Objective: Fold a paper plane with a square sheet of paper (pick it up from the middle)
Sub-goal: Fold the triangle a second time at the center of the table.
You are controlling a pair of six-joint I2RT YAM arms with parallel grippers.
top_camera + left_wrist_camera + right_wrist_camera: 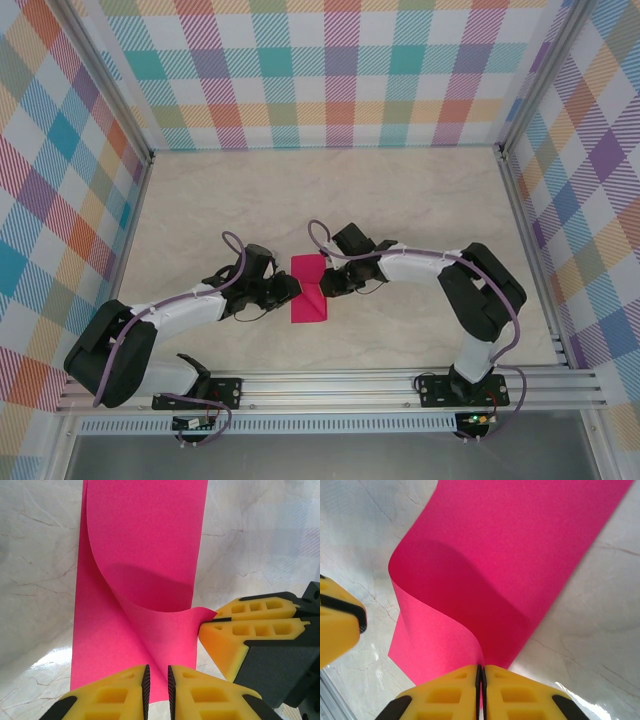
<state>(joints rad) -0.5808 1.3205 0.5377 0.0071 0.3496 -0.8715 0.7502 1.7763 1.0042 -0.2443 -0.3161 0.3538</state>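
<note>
Two-arm stage seen from above and from each wrist. The left arm point(170, 320) runs low from its base, forearm angled towards the middle of the table point(420, 200), its wrist pointing to the right. The right arm point(470, 300) rises from its base, bends sharply at the elbow and doubles back leftward, so the two wrists face each other nose to nose.

The left gripper point(290, 291) has its jaws a narrow slit apart, pads not pressed together. In its wrist view the near edge of the square sheet of paper point(308, 300) shows through that slit, and no pinch on it can be made out.

The right gripper point(327, 281) has its jaws brought nearly together on the sheet's edge. From its wrist view the magenta paper rises out of the nearly closed fingertips point(455, 687) and curls over to the left before spreading flat on the table ahead of the hand.

The sheet lies directly between the two hands, touching the right one. Its far part rests on the table, and its nearer flap is lifted into a smooth curve. Seen from the left wrist, the right hand's tips sit just to the right of the left fingers point(115, 695), at the lifted flap's corner.
</note>
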